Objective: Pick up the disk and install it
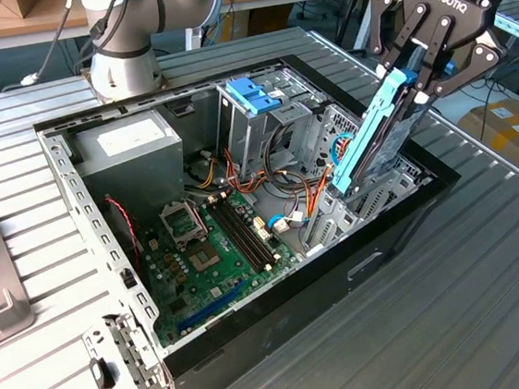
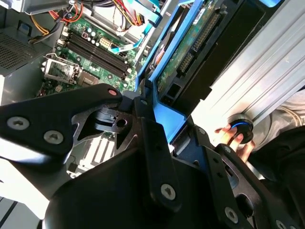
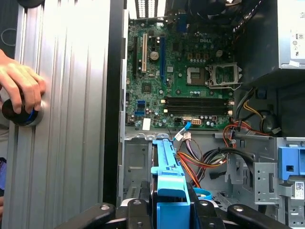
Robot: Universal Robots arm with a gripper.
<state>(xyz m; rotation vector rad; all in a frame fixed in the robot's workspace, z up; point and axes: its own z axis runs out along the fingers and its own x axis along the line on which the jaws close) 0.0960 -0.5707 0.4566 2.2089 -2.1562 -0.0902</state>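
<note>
The disk [image 1: 376,136], a flat drive framed by light blue rails, hangs tilted on edge over the open computer case [image 1: 108,257], its lower end dipping into the bay at the exterior view's right. My gripper [image 1: 412,84] is shut on its upper end. In the second wrist view the black fingers [image 2: 143,119] clamp the blue rail of the disk [image 2: 183,62], whose green circuit side shows. In the first wrist view the blue carrier edge of the disk [image 3: 167,176] runs out from the gripper [image 3: 170,206] above the case floor.
Inside the case lie the green motherboard [image 1: 214,246], a grey power-supply box [image 1: 130,152], a metal drive cage with a blue bracket [image 1: 253,93] and loose cables [image 1: 285,220]. A person's hand [image 3: 19,86] rests on a round button on the ribbed table [image 1: 492,282]. The arm's base [image 1: 125,60] stands behind the case.
</note>
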